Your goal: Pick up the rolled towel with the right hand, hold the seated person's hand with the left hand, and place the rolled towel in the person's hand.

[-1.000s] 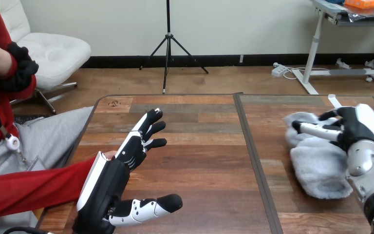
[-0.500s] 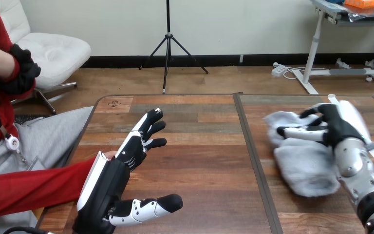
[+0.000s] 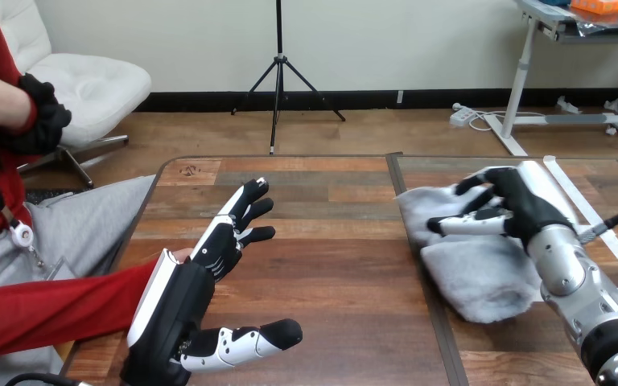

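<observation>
"What's different?"

"The right hand (image 3: 503, 211), fingers curled on the towel (image 3: 471, 269). A second ago both sat near the right edge of the table (image 3: 330, 241). They have since travelled left, toward its middle."

"How far across?"

"The towel's left end now reaches the seam (image 3: 442, 346) between the two tabletops. Before, it lay well clear of it."

"Lifted or dragged?"

"Cannot tell."

"Anything more?"

"More of the right forearm (image 3: 579, 281) shows, slanting in from the lower right corner. At the view's upper left, the person's wrist with a black scrunchie on it has dropped slightly."
</observation>
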Robot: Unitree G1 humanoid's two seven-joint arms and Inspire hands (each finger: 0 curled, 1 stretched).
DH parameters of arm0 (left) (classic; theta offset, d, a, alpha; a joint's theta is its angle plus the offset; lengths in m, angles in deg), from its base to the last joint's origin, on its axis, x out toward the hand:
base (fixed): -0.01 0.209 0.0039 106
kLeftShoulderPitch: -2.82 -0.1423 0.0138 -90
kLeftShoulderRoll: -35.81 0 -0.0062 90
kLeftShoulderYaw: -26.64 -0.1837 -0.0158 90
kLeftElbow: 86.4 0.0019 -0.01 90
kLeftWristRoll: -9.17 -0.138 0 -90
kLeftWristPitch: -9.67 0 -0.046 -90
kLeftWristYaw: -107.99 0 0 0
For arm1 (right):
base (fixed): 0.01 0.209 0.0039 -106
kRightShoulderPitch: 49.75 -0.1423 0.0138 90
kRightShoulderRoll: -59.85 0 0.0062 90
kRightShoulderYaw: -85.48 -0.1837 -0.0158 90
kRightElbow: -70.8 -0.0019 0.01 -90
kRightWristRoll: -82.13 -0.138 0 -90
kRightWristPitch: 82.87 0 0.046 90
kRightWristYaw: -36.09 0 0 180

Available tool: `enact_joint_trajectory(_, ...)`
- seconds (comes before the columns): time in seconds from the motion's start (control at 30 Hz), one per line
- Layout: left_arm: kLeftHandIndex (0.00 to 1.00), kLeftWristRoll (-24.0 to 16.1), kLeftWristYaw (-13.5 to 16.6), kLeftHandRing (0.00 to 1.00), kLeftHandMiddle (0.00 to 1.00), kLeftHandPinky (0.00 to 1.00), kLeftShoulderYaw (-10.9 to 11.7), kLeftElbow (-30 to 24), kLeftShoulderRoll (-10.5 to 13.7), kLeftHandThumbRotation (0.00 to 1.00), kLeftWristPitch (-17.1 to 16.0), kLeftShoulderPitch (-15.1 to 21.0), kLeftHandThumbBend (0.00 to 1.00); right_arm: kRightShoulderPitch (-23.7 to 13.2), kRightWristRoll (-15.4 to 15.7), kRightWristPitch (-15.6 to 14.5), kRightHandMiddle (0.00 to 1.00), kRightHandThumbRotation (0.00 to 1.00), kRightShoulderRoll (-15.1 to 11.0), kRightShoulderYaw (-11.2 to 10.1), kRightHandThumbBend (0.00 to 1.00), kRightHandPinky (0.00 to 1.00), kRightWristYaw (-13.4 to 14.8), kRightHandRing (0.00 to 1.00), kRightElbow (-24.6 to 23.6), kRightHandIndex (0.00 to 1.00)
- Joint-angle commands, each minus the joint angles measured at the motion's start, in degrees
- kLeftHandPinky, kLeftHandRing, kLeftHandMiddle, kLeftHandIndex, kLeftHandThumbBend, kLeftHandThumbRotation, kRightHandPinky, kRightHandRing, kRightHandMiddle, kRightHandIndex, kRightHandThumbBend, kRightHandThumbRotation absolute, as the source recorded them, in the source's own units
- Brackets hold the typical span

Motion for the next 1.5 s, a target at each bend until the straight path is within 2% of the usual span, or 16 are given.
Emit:
enact_joint_trajectory(0.0, 0.93, 0.67, 0.28, 0.92, 0.95, 0.82, 0.39, -1.45, -0.27, 0.53, -0.73, 3.14, 1.00, 2.26, 0.32, 2.29, 0.62, 0.26, 1.47, 1.31, 0.90, 0.54, -2.21, 0.60, -1.51, 0.61)
enact_joint_trajectory(0.7, 0.93, 1.53, -0.38, 0.92, 0.95, 0.82, 0.19, -1.92, 0.10, 0.51, -0.66, 3.20, 1.00, 4.26, 1.13, 12.68, 0.55, 0.27, -1.62, 3.09, 0.92, 0.52, -9.12, 0.53, -3.77, 0.55)
enact_joint_trajectory(0.87, 0.93, 1.99, -0.65, 0.92, 0.95, 0.83, 0.13, -1.95, 0.16, 0.50, -0.52, 3.16, 1.00, 4.59, 1.07, 13.97, 0.54, 0.27, -2.21, 3.12, 0.93, 0.51, -10.24, 0.52, -4.15, 0.55)
enact_joint_trajectory(1.07, 0.93, 1.78, -0.62, 0.92, 0.95, 0.83, 0.29, -1.84, 0.24, 0.51, -0.75, 3.16, 1.00, 5.33, 1.31, 14.76, 0.56, 0.29, -2.51, 3.01, 0.97, 0.52, -9.21, 0.54, -5.10, 0.57)
enact_joint_trajectory(1.17, 0.93, 1.87, -0.66, 0.92, 0.95, 0.83, 0.30, -1.78, 0.17, 0.51, -0.91, 3.20, 1.00, 5.71, 2.56, 14.37, 0.59, 0.31, -2.66, 3.50, 0.98, 0.54, -7.00, 0.56, -5.70, 0.60)
enact_joint_trajectory(1.47, 0.93, 1.98, -0.76, 0.92, 0.95, 0.82, 0.26, -1.86, 0.18, 0.50, -1.05, 3.19, 1.00, 6.40, 6.40, 9.58, 0.78, 0.46, -2.42, 5.46, 1.00, 0.66, -3.35, 0.73, -8.20, 0.79)
